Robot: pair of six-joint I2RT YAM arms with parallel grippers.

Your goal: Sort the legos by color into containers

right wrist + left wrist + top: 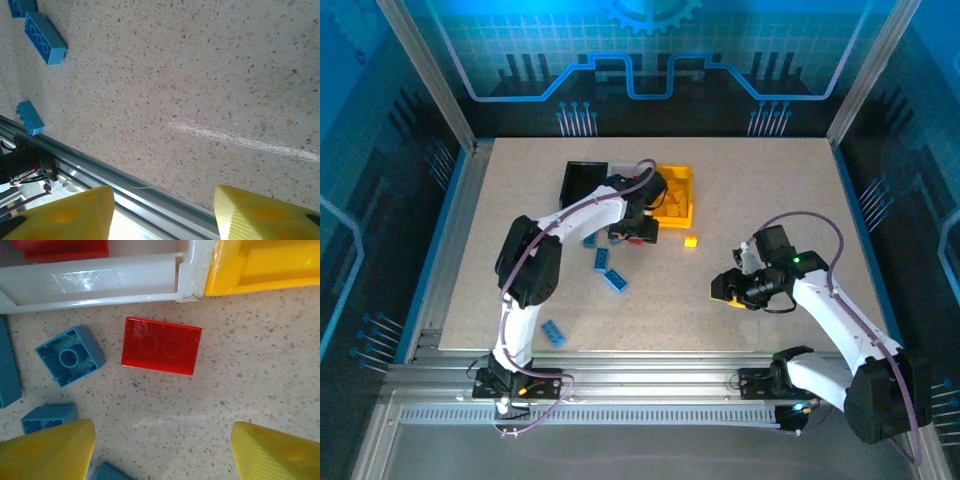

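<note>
Overhead, the left end effector point(633, 230) hovers at the containers point(578, 185), the right end effector point(728, 290) over worktop point(770, 180). Left wrist: released fingers point(50, 450) frame a red lego point(161, 345) just outside the white bin point(90, 285) holding reds point(65, 249); right wrist: fingers point(260, 215) parted, empty.

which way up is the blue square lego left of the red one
Upside down: the blue lego shows its hollow underside and round inner tube, beside the red lego.

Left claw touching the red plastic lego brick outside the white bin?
Apart. The left wrist view shows the left claw open, its yellow fingers at the frame's bottom corners, with bare table between them and the red plastic lego brick.
</note>
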